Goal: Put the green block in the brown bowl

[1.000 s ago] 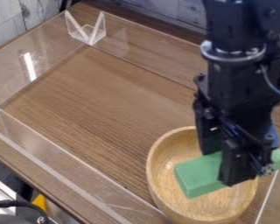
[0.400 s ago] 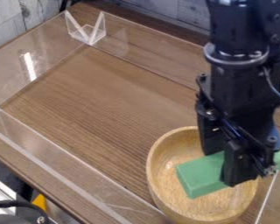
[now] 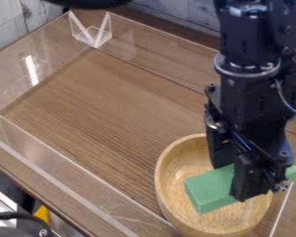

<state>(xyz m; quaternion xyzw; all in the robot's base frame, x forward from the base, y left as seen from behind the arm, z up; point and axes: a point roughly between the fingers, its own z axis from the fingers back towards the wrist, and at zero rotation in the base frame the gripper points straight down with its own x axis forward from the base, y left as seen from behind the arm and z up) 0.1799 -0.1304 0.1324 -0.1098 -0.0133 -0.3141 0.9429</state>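
The brown bowl (image 3: pixel 170 163) sits at the lower right of the wooden table, its thick rim partly hidden behind the arm. My black gripper (image 3: pixel 254 181) points almost straight down over the bowl's right half. It is shut on the green block (image 3: pixel 215 192). The block is tilted and hangs inside the bowl's opening, its long end reaching down and left. A small green tip shows on the far side of the fingers. I cannot tell whether the block touches the bowl's floor.
The wooden table top (image 3: pixel 107 106) is fenced by low clear plastic walls (image 3: pixel 45 162) along the left and front. A clear V-shaped stand (image 3: pixel 92 30) is at the back left. The bowl lies close to the front right edge.
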